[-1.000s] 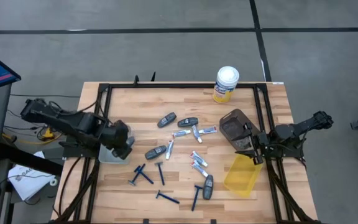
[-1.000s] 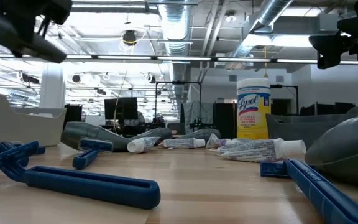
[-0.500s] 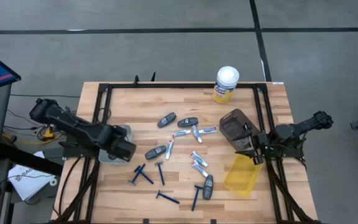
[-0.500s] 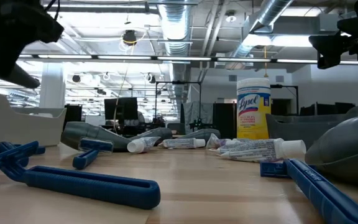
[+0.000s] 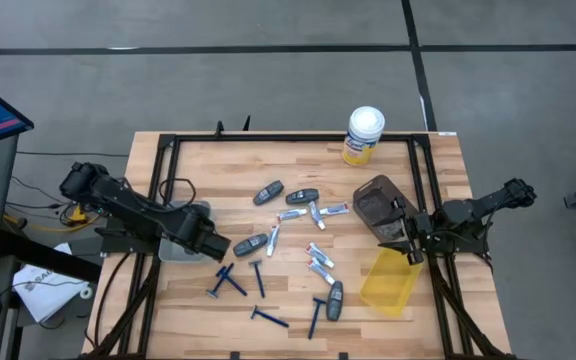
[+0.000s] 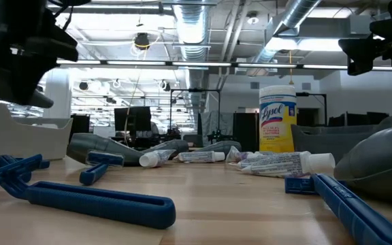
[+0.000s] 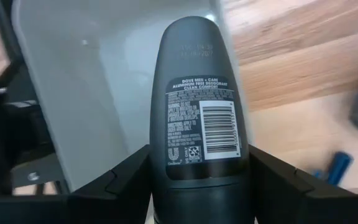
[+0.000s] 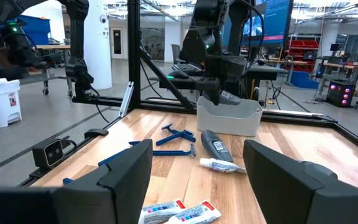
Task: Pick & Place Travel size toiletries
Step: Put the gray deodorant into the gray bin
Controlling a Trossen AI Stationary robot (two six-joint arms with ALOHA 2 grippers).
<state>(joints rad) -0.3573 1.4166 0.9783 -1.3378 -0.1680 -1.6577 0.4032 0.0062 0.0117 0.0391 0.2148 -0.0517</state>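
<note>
I hold the dark deodorant stick (image 7: 201,99) clamped in my left end effector (image 7: 199,180) over the grey bin (image 7: 104,81), ready for dropping in.

Grey floor (image 5: 268,80) with dark lines, exposed ceiling ducts (image 6: 203,27), strip lights, wooden table (image 5: 298,160)

Light wood table (image 5: 198,165) framed by black rails fills centre frame; a yellow canister (image 5: 364,135) with a white lid stands at its upper middle edge. A grey tray (image 5: 175,250) sits at mid-left, a yellow bin (image 5: 389,282) at lower right and a dark bin (image 5: 378,205) just above it. Dark oval bottles (image 5: 268,192), small tubes (image 5: 319,262) and blue razors (image 5: 258,276) lie scattered between them, centre to lower centre.
</note>
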